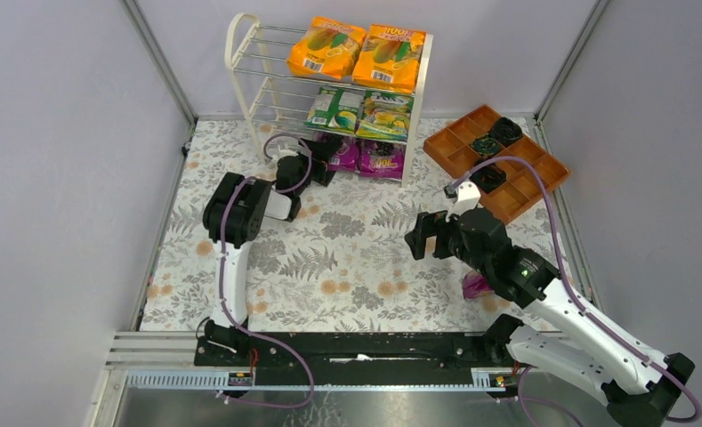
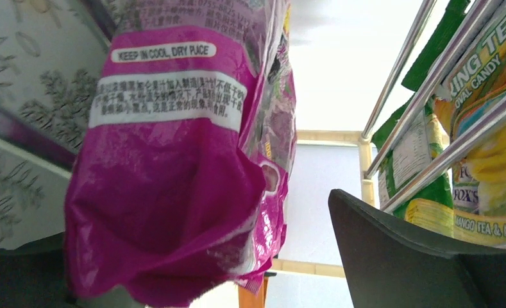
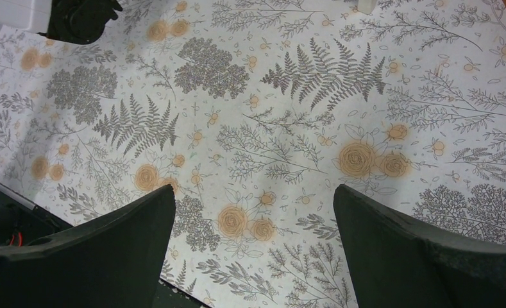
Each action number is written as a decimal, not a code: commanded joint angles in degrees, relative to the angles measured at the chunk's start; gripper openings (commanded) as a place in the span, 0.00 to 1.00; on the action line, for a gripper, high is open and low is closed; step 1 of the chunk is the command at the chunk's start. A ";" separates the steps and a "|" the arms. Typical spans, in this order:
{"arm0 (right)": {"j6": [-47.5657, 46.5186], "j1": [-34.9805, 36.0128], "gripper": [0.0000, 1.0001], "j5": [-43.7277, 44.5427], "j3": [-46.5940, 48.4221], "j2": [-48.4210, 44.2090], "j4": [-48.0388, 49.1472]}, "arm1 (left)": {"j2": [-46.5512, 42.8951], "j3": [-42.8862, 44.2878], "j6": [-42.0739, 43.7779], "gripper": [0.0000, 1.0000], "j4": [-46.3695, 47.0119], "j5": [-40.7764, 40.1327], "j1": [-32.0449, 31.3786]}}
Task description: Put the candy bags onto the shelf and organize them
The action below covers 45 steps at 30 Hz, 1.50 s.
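Top external view: two arms reach over a bench (image 1: 347, 267) covered with a floral cloth.
Shelf (image 1: 235, 80): stands at the far edge, left of centre, with three tiers of rods.
Tray (image 1: 472, 142): orange with compartments, just right of the shelf; black round objects (image 1: 507, 131) lie in some compartments.
Top tier: two orange bags (image 1: 326, 47) side by side.
Middle tier: two green-yellow bags (image 1: 335, 108) side by side.
Bottom tier: two purple bags (image 1: 383, 160) side by side.
Loose purple bag (image 1: 478, 285): on the bench, partly hidden under the right arm.
Left gripper (image 1: 325, 151): at the bottom tier, jaws wide apart. The left-hand purple bag stands between them; the finger in full view is clear of it.
Right gripper (image 3: 253, 205): above bare cloth near the bench centre, jaws wide apart, nothing between them.
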 commanded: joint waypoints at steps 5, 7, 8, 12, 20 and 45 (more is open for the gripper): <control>0.33 -0.22 1.00 0.53 2.49 2.93 -1.00 | -6.91 -2.77 1.54 0.99 -6.26 6.54 2.77; 0.17 -0.22 1.00 0.57 3.24 3.57 -1.66 | -7.13 -2.41 1.10 0.99 -7.54 7.89 2.85; 0.10 -0.22 1.00 0.56 3.45 3.78 -1.89 | -7.41 -2.61 0.48 0.99 -8.52 8.41 2.91; 0.33 -0.22 1.00 0.44 3.32 4.00 -1.79 | -11.00 -7.27 -0.31 0.96 -9.64 5.52 3.22; 0.93 -0.22 1.00 -0.52 2.56 4.87 -0.68 | -13.17 -8.06 4.41 0.74 -8.06 5.14 4.89; 5.38 -0.22 1.00 11.37 10.82 8.84 -12.58 | -28.59 -16.10 5.63 0.94 -22.48 5.68 2.70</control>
